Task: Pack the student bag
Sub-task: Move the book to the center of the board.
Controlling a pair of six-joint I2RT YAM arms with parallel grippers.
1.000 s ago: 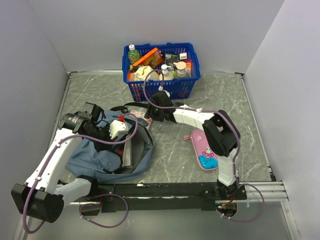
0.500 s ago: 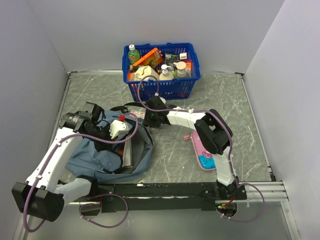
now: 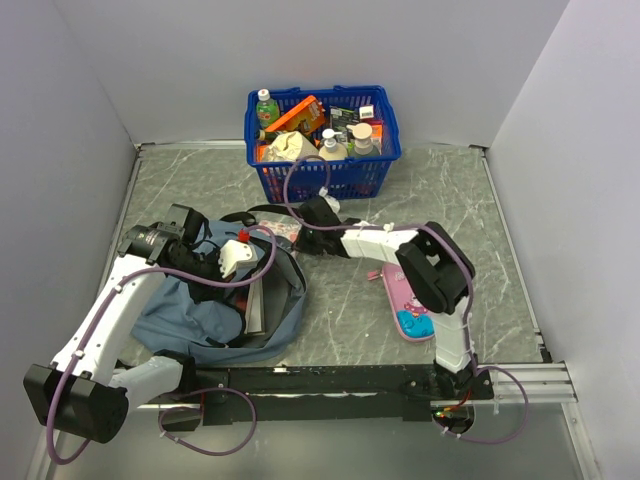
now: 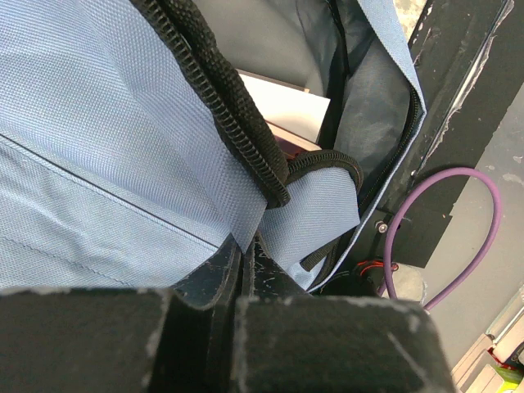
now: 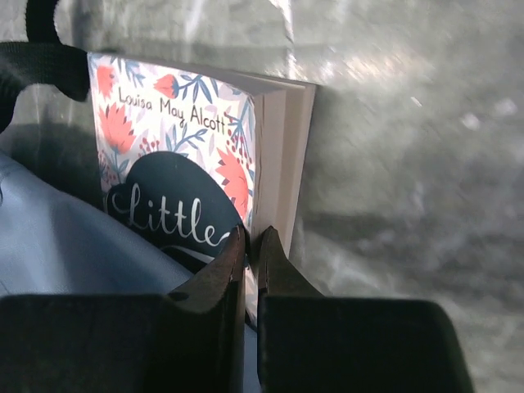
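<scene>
The student bag [image 3: 190, 315], grey-blue, lies open at the near left with books inside [image 3: 258, 305]. My left gripper [image 3: 205, 280] is shut on a fold of the bag's fabric [image 4: 98, 123] beside the dark zip [image 4: 221, 90], holding the mouth open; a pale book [image 4: 282, 106] shows inside. A floral paperback [image 3: 285, 232] lies on the table against the bag's far edge. My right gripper [image 3: 305, 235] is low over it. In the right wrist view that gripper [image 5: 252, 237] is shut on the edge of the book's cover [image 5: 180, 164], next to the bag's fabric [image 5: 57, 237].
A blue plastic basket [image 3: 393, 130] with bottles and packets stands at the back. A pink pencil case [image 3: 410, 305] lies on the table by the right arm's base. A black strap [image 5: 41, 61] curls past the book's top corner. Grey walls close in both sides.
My right gripper has shifted toward the floral book and come down on it, and its jaws have gone from open to shut on the cover's edge. The left arm and bag have not moved.
</scene>
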